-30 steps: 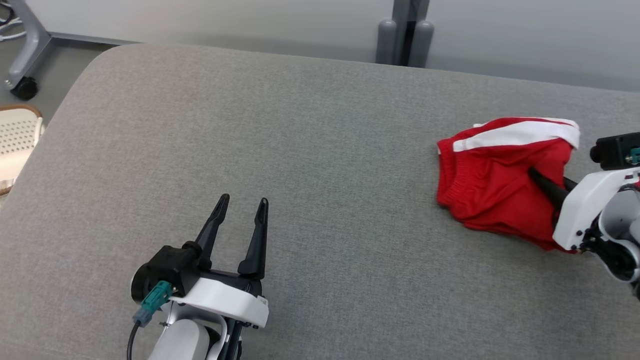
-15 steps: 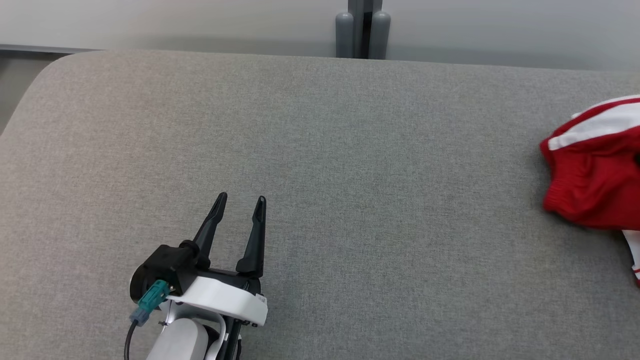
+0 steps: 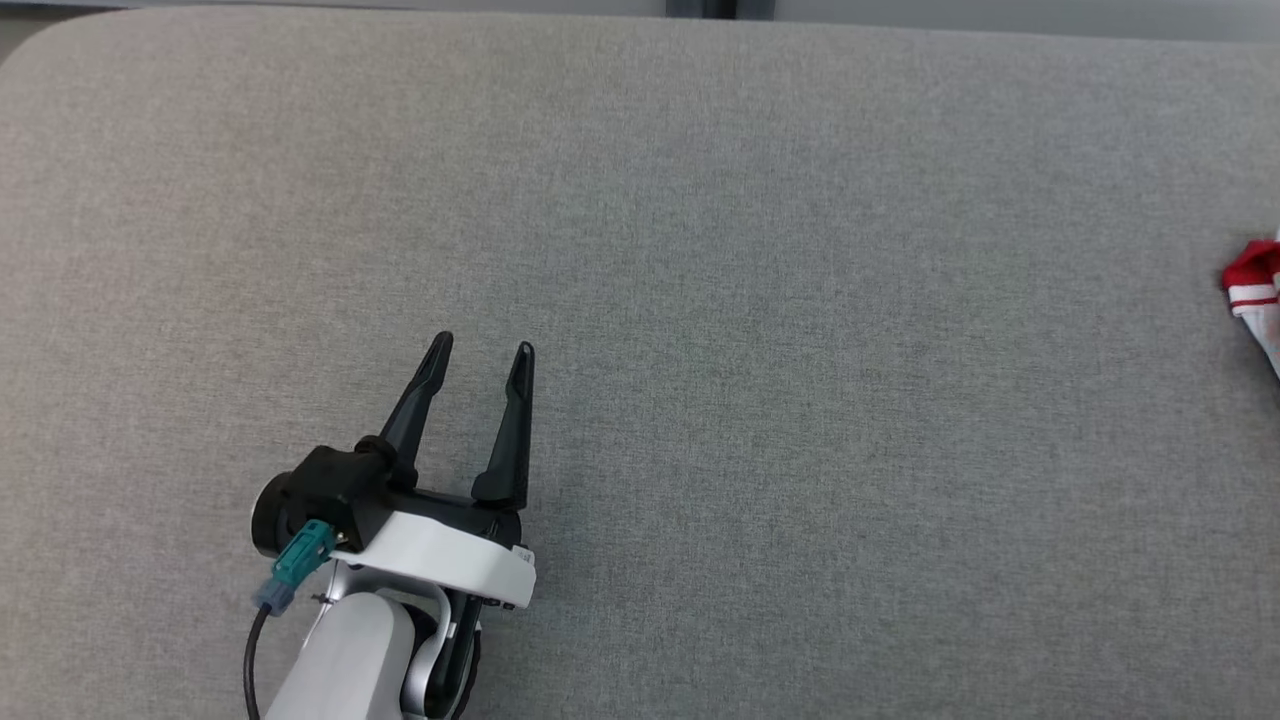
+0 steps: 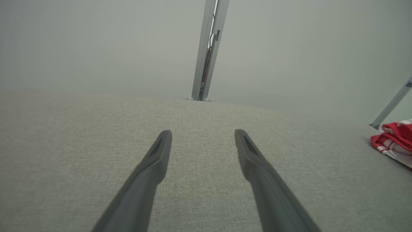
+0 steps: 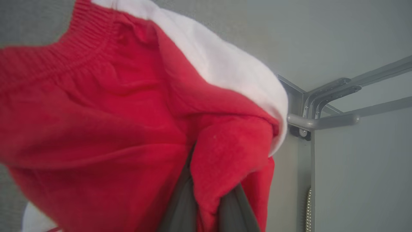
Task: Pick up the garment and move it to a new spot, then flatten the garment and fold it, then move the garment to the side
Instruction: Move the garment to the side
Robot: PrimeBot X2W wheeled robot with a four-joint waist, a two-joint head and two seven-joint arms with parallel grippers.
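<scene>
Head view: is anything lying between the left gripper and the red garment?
No. Between the open left gripper and the red garment at the right edge there is just bare grey fabric surface. The left wrist view shows the same.

Right gripper [image 5: 207, 206] pinches a fold of red, white-banded garment [image 5: 96, 122]; grey metal frame [image 5: 325, 119] beyond, right.

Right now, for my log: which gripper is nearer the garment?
Right. The right gripper is shut on the garment; the left gripper is open, well apart, garment to its right.
</scene>
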